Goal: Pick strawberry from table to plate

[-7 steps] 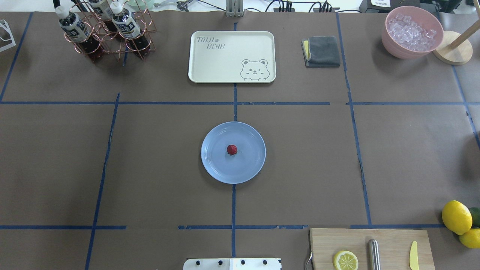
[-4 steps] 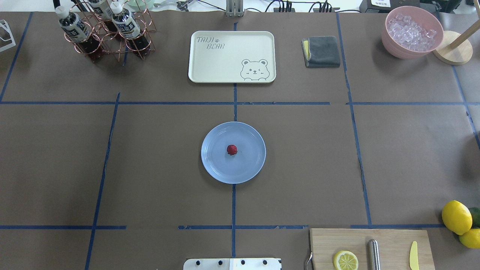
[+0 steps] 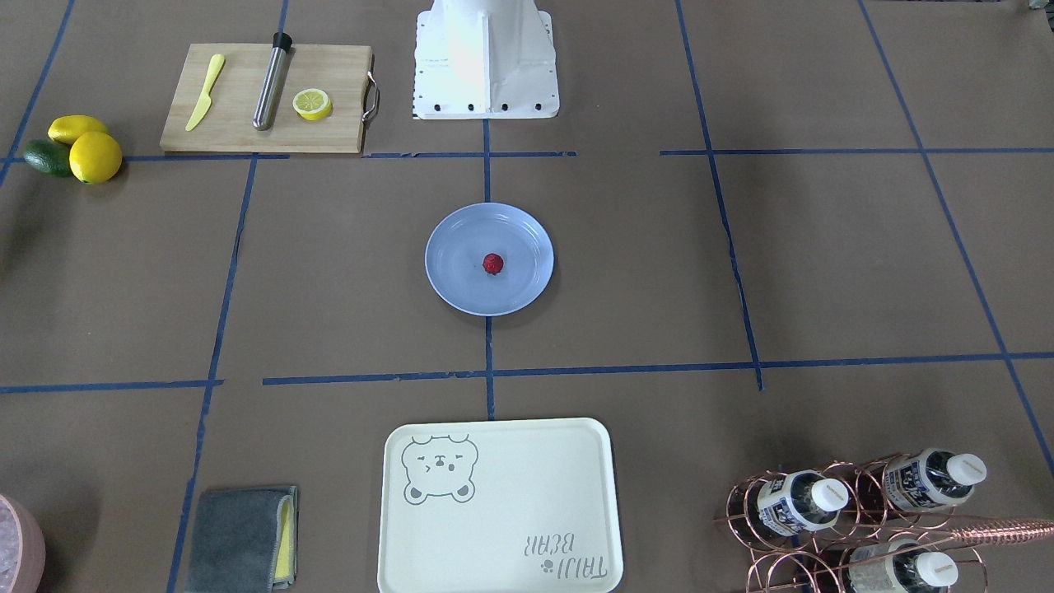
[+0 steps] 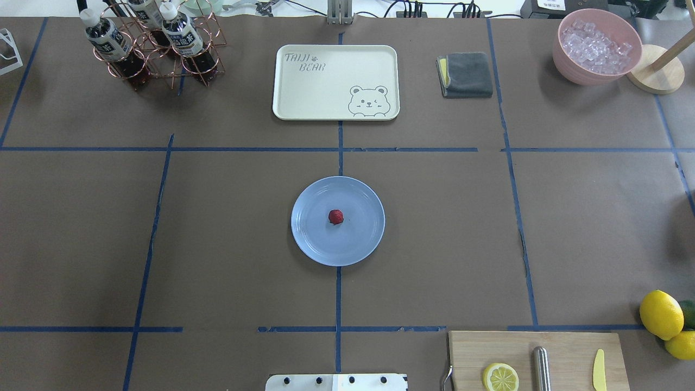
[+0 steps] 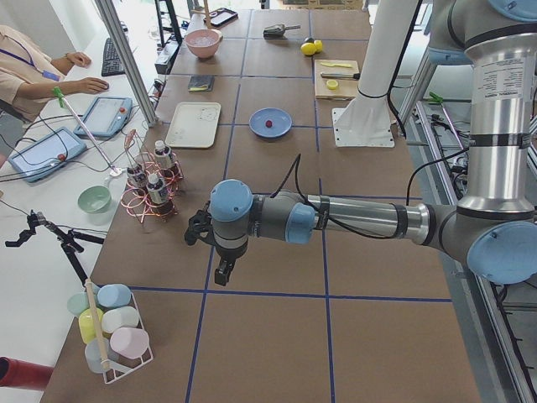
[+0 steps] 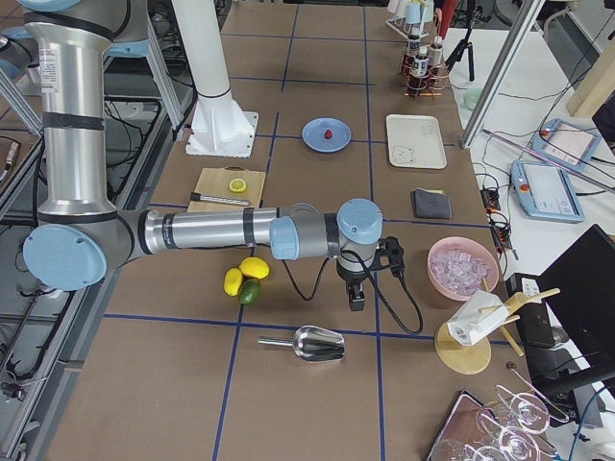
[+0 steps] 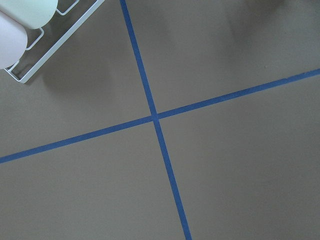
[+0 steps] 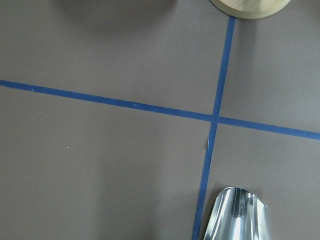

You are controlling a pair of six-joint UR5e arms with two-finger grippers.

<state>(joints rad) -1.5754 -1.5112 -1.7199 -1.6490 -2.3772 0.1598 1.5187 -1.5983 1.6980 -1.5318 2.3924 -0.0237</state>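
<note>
Already the strawberry sits on the plate.
It lies near the plate's middle, on the bench. Well apart from the plate, the left tool and right tool hang above the bench at opposite ends; both are holding nothing, though whether either is open, I cannot tell.

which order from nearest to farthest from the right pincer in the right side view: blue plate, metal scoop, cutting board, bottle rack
Starting from the right pincer:
1. metal scoop, just beside it, on the camera's side
2. cutting board, farther up the table, toward the robot's base
3. plate, mid-table, holding the strawberry
4. bottle rack, at the far end
</note>
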